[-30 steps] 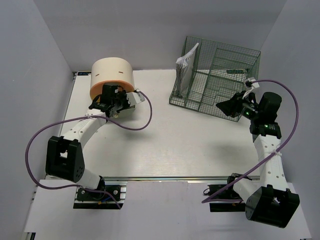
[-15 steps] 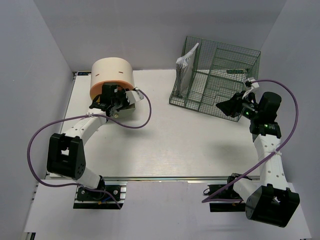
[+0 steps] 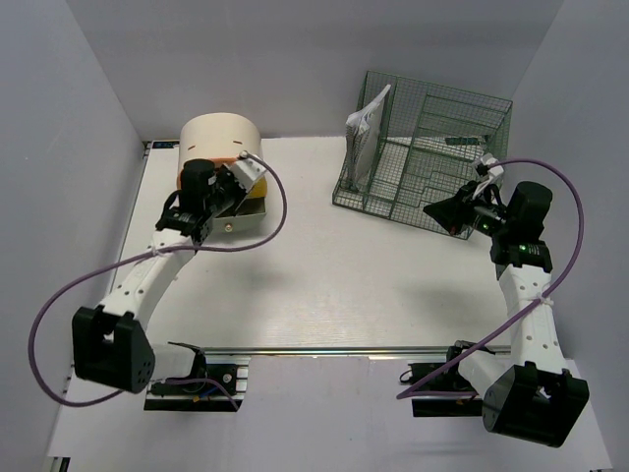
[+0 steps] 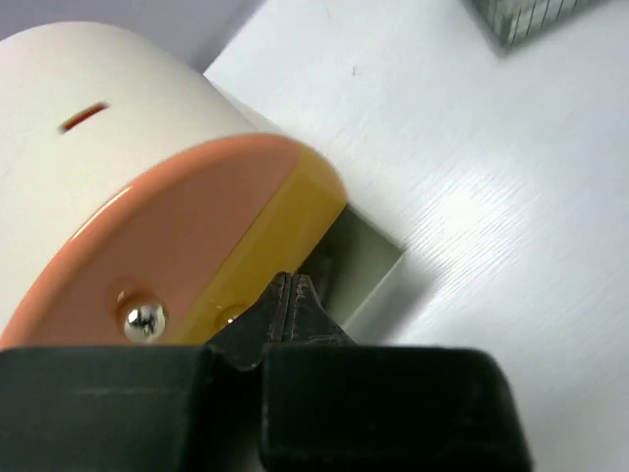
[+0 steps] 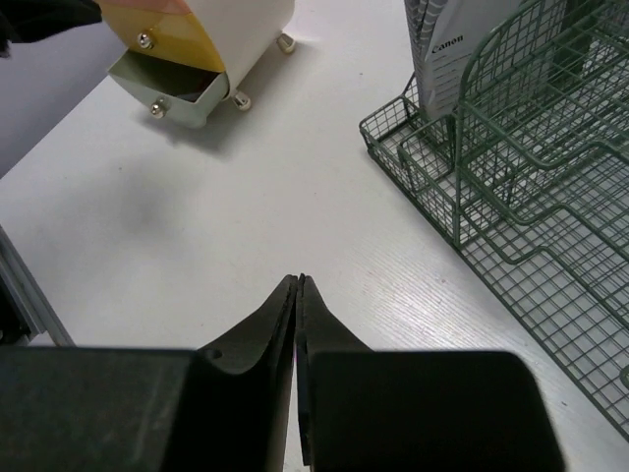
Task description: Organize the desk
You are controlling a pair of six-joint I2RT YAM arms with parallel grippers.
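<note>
1. Worktop (image 3: 324,285): flat, white, faintly grained, spread under both arms, metal rail (image 3: 334,350) at its near edge.
2. Round drawer box (image 3: 218,143): glossy cream shell, orange and yellow fronts, ball knobs, at the far left corner.
3. Green wire rack (image 3: 432,147): mesh, far right.
4. Left gripper (image 4: 290,285) and right gripper (image 5: 298,285): black jaws clenched, empty.

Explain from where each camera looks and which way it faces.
Top external: high behind the bases, looking down at the desk; both arms, left hand and right hand show.
Left wrist: on the left arm, close before the drawer box; the shut left hand shows.
Right wrist: on the right arm, facing across the desk past the green rack; the shut right hand shows.
Shared: all three see the drawer box.
</note>
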